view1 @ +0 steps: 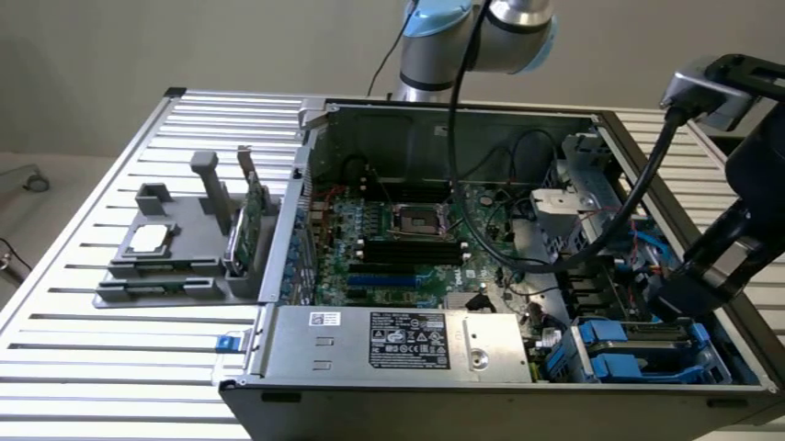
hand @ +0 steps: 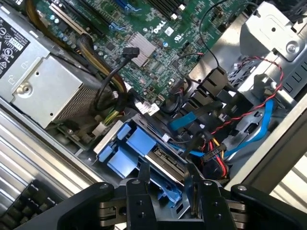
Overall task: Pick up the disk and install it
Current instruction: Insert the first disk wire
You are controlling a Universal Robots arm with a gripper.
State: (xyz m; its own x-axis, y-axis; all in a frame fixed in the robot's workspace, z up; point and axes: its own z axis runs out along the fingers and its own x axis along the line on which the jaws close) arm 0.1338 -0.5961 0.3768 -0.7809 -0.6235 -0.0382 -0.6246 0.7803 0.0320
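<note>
The disk [hand: 169, 164] sits edge-up in the drive bay at the case's front corner, on the exterior view's right. Its grey metal edge shows, with its blue plastic carrier [hand: 136, 143] around it. My gripper [hand: 168, 181] reaches down toward that bay, and its two black fingers [hand: 144, 184] are part open just above the disk, not gripping it. In the exterior view the gripper [view1: 668, 312] hangs low over the blue carriers [view1: 638, 342], and the disk's top edge is in plain view.
The open computer case [view1: 405, 390] lies on a slatted metal table [view1: 123, 377]. Red, black and blue cables [hand: 240, 129] crowd the bay. The power supply [view1: 405, 340] sits beside it. A grey fixture [view1: 165, 266] on the exterior view's left holds a square chip [view1: 150, 239] and a green card [view1: 252, 225].
</note>
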